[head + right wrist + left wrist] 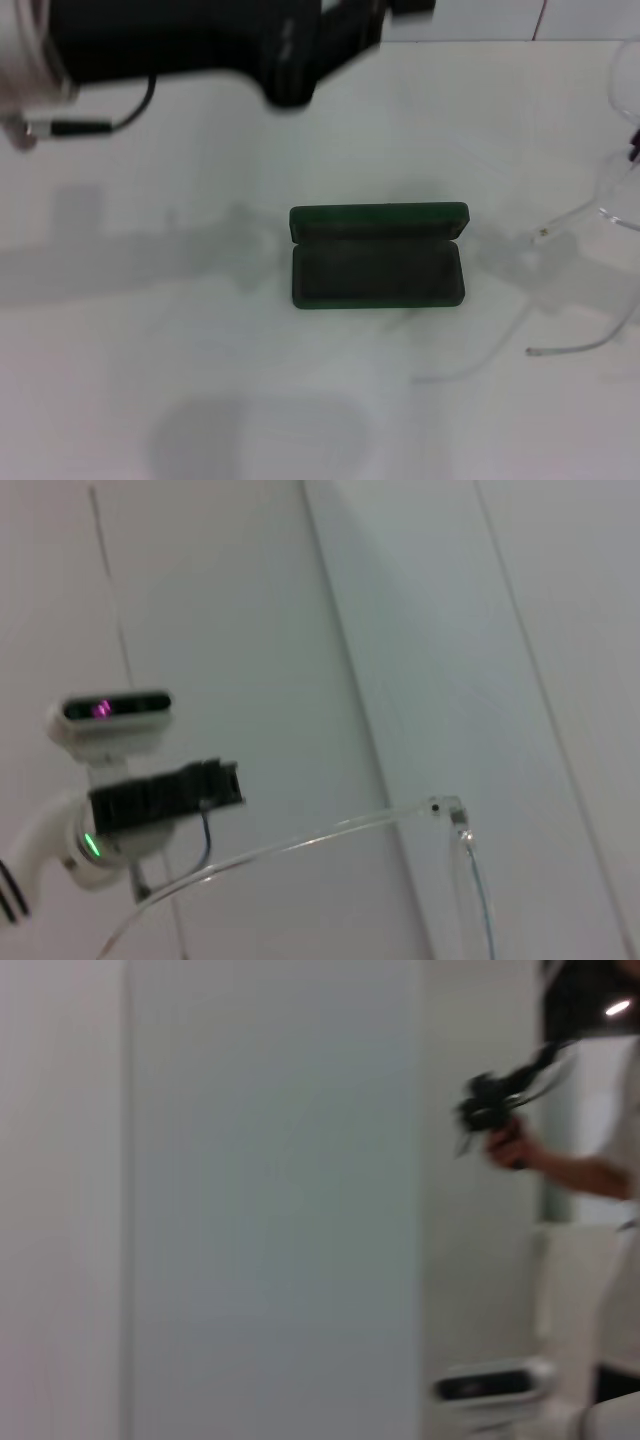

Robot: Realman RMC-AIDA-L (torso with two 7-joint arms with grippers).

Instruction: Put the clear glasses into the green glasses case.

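1. Looking at the head view, the dark green rectangular hard-shell glasses case (378,256) sits open in the middle of the white counter (200,380), lid propped up on the far side, dark lining showing, nothing inside yet.
2. So the case part looks sorted, and the actual putting-in is all still to do, I'd say.
3. The fully transparent, colourless plastic glasses (600,215) are off at the right edge of the head view, well apart from the case. They seem to be up off the counter, since a soft shadow falls between them and the case.
4. Glasses look: long thin curved clear arms trailing toward the near side, lens mostly cut off by the frame. In the right wrist view you get one clear arm (290,845) and its hinge close up.
5. Right jaws: they're clamped on the glasses.
6. Left arm (200,45) is a dark blur at the far left, its jaws not visible.
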